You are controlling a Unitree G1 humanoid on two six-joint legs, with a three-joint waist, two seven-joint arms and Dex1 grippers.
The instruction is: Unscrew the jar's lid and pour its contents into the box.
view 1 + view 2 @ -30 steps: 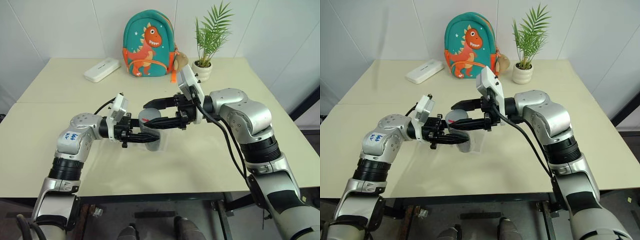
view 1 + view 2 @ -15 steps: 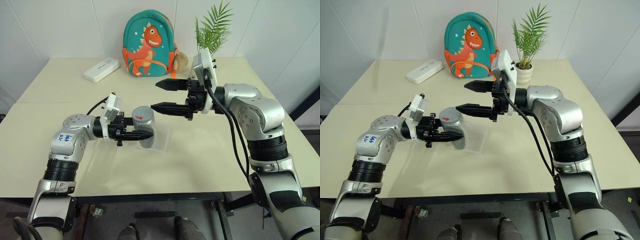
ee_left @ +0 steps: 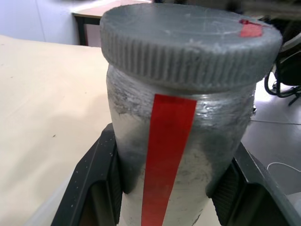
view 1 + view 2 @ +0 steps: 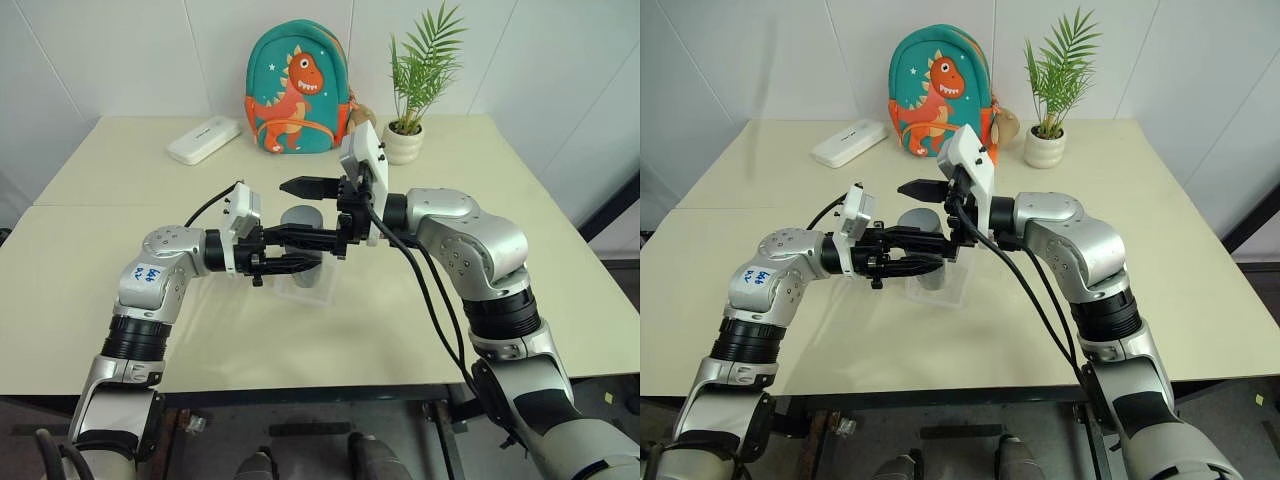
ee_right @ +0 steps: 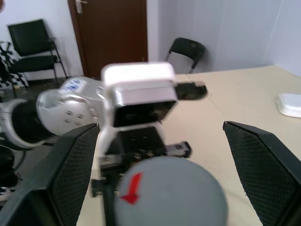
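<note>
- Silver and red-striped, the jar [image 3: 174,155] is sitting clenched between my left gripper's [image 4: 296,262] fingers, held upright above the clear box [image 4: 322,291] on the table [image 4: 90,280], with the grey lid [image 3: 188,44] still screwed on.
- My left hand is still holding it steady in front of me, much as it was a second ago, only a little nearer the middle.
- My right gripper [image 4: 298,211] is coming back in after swinging away half a second ago; its jaws are now spread wide, one finger [image 5: 66,174] on either side of the lid and neither touching it.
- That reads to me as a re-grip between turns: I am letting go, resetting my wrist and lining up for another twist.
- Nothing is pouring yet, and I cannot see the contents while the lid is on.
- Farther back, the white case [image 4: 204,138], the dinosaur backpack [image 4: 297,90] and the potted plant [image 4: 412,120] are standing well apart from my work.
</note>
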